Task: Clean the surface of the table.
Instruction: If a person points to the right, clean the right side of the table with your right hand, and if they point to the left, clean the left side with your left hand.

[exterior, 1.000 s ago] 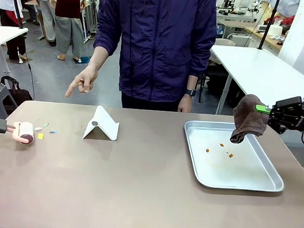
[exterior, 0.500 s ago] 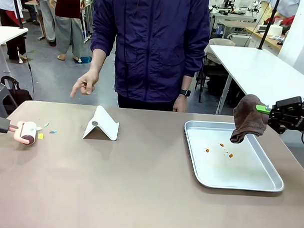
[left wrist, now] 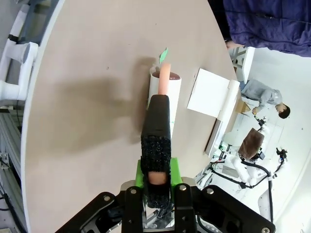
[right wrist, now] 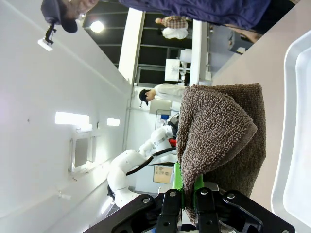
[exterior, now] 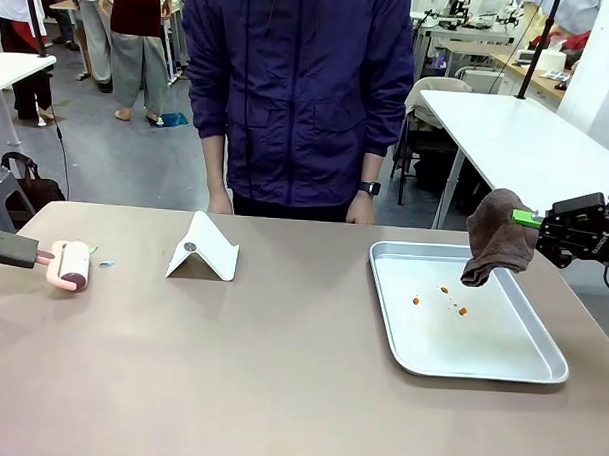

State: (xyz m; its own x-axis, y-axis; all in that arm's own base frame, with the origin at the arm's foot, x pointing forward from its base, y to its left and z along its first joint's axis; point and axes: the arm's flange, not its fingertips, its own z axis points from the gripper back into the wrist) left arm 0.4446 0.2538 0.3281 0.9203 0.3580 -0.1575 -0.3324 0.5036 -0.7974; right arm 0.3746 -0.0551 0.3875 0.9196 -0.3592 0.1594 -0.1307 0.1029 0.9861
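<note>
Taupe and matte, the table [exterior: 279, 387] in the front view looks rigid, heavy, nothing to grasp, only to wipe; the left wrist view has it beneath the left gripper [left wrist: 156, 177], clamped on the roller [left wrist: 164, 90] handle; the right wrist view has it beyond the right gripper [right wrist: 187, 194], pinching a limp cloth [right wrist: 223, 131].
</note>
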